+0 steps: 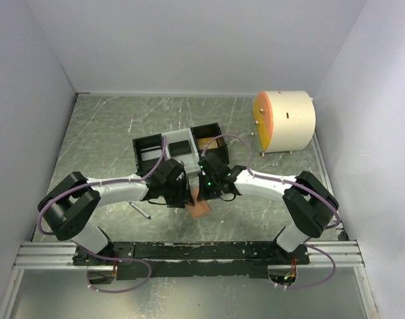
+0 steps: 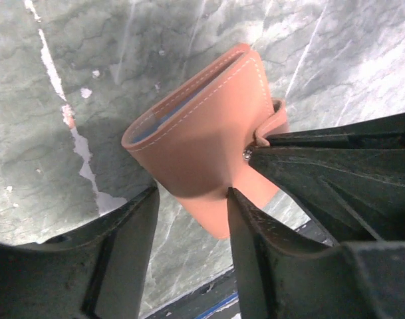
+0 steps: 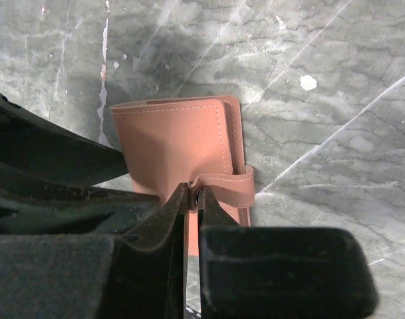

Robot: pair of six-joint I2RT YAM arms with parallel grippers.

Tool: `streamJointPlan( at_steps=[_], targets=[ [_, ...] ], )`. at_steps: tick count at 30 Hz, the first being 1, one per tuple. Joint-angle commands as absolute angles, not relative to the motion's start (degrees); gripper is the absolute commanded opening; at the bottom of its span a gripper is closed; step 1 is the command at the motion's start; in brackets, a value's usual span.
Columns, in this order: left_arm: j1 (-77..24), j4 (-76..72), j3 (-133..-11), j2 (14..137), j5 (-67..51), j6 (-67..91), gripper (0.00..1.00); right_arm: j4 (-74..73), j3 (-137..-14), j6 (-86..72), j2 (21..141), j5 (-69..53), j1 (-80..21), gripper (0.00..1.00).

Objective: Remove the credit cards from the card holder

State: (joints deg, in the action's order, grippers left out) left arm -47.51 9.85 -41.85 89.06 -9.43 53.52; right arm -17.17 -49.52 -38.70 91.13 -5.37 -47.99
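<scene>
The card holder [image 1: 200, 207] is a salmon-pink folding wallet, folded shut and lying on the marbled table between both arms. My right gripper [image 3: 194, 189] is shut on the end of its small tab [image 3: 232, 186], which wraps over the wallet's edge [image 3: 169, 139]. My left gripper [image 2: 192, 193] stands open astride the wallet's lower corner [image 2: 202, 126]. Its right finger [image 2: 255, 232] touches the leather, and its left finger [image 2: 122, 252] sits just off the edge. A pale blue strip [image 2: 167, 118] shows inside the fold. The credit cards are hidden.
A black-and-grey three-compartment tray [image 1: 177, 147] stands just behind the grippers. A white drum with an orange face [image 1: 285, 121] sits at the back right. A thin white pen [image 1: 141, 211] lies left of the wallet. White walls close in the table.
</scene>
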Motion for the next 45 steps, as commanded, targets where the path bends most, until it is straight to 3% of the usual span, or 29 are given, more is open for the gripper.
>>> streamJointPlan(
  at_steps=[1,12,24,28,34,41,45],
  targets=[
    [-48.0,15.2,-41.8,90.1,-2.6,53.1,0.54,-17.1,-48.1,-39.4,89.4,-8.3,-46.7,0.00],
    [-48.1,17.2,-40.7,89.5,-1.4,52.4,0.53,-16.8,-45.8,-39.1,87.2,-11.8,-42.1,0.01],
    [-48.6,19.6,-43.2,88.8,-0.3,50.3,0.57,-27.3,-52.2,-31.8,88.7,-1.0,-42.4,0.35],
    [-48.6,19.7,-43.3,88.8,-0.4,50.4,0.57,-28.7,-53.3,-30.6,89.4,0.1,-42.9,0.38],
    [-48.7,19.6,-43.2,88.5,-0.5,50.7,0.57,-29.7,-54.6,-29.7,91.3,1.2,-44.5,0.34],
    [-48.6,20.5,-43.6,88.1,-0.2,50.3,0.56,-27.6,-54.3,-30.2,92.5,1.3,-45.5,0.20],
    [-48.8,19.2,-42.5,86.2,-0.3,49.9,0.58,-26.1,-54.1,-30.5,92.1,0.2,-45.5,0.06]
  ],
)
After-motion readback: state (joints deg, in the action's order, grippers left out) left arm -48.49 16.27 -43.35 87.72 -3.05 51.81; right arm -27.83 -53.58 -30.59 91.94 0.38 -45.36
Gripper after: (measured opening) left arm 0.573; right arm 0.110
